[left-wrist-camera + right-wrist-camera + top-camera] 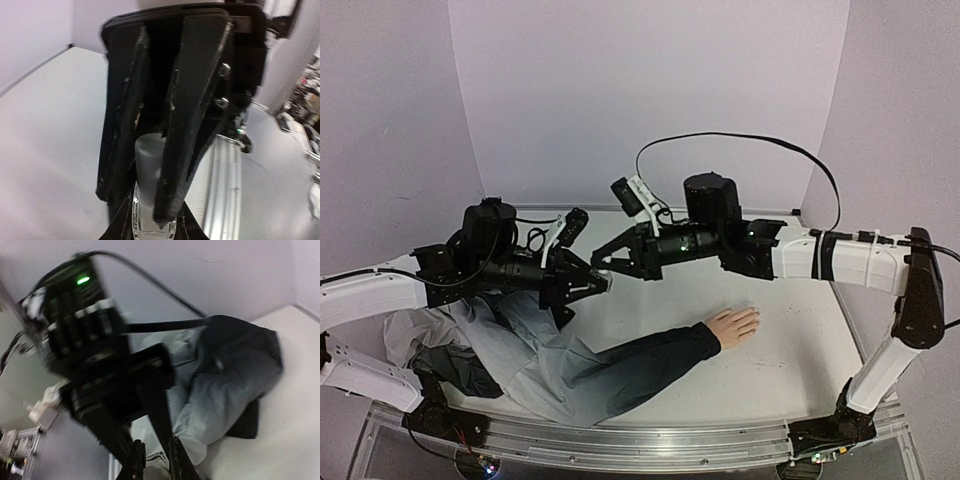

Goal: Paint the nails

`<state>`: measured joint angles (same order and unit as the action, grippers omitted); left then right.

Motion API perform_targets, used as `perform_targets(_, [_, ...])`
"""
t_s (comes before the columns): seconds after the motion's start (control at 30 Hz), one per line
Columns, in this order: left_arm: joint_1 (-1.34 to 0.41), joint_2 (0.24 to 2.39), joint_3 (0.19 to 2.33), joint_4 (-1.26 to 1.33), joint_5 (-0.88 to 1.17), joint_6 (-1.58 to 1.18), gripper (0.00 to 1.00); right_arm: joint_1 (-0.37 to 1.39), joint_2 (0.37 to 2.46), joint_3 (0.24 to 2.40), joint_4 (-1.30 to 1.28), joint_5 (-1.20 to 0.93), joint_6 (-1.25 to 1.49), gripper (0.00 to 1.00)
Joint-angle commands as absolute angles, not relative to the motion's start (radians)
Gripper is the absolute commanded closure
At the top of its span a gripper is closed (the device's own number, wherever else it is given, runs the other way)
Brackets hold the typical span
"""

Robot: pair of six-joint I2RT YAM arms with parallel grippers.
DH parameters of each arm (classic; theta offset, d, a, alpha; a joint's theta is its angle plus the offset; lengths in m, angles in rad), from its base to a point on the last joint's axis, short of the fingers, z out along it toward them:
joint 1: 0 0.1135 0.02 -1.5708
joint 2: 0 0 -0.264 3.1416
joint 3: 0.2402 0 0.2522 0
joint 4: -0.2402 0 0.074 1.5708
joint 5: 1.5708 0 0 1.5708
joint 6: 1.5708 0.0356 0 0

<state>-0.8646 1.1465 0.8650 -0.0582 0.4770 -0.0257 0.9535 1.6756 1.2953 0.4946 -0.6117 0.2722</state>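
The pale peach mannequin hand lies palm down on the table at the end of a dark sleeve. Its nails are too small to make out. Both grippers meet in the air, left of and behind the hand. My left gripper is shut on a small clear glass bottle. My right gripper comes from the other side, and its fingers close round the bottle's grey-white cap. In the right wrist view, my right gripper faces the left gripper's black body.
A grey and dark garment is heaped at the near left, under the left arm; it also shows in the right wrist view. The table's metal rail runs along the near edge. Lilac walls enclose the back and sides.
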Motion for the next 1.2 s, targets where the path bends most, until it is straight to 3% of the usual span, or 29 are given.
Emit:
perform_targets(0.0, [-0.865,1.143,0.929,0.063,0.972,-0.007,1.0,0.95,1.628,1.242,0.579,-1.111,0.079,1.0])
perform_targets(0.3, [-0.865,1.162,0.926,0.061,0.737,0.029,1.0,0.946,1.586,1.21,0.585,-0.934,0.097,1.0])
perform_targets(0.37, [-0.865,1.16,0.917,0.061,0.669,0.037,1.0,0.943,1.571,1.209,0.584,-0.844,0.125,0.82])
perform_targets(0.43, [-0.867,1.153,0.91,0.059,0.569,0.044,1.0,0.941,1.551,1.207,0.574,-0.709,0.167,0.51])
perform_targets(0.53, [-0.87,1.136,0.897,0.057,0.385,0.054,1.0,0.932,1.517,1.198,0.532,-0.484,0.243,0.28])
perform_targets(0.6, [-0.877,1.122,0.891,0.052,0.274,0.066,1.0,0.931,1.49,1.18,0.514,-0.387,0.294,0.18])
perform_targets(0.83, [-0.903,1.117,0.899,0.044,-0.053,0.047,1.0,0.95,1.505,1.188,0.503,-0.16,0.522,0.15])
perform_targets(1.17, [-0.911,1.144,0.894,0.041,-0.06,0.024,1.0,1.013,1.695,1.433,0.462,-0.054,0.595,0.31])
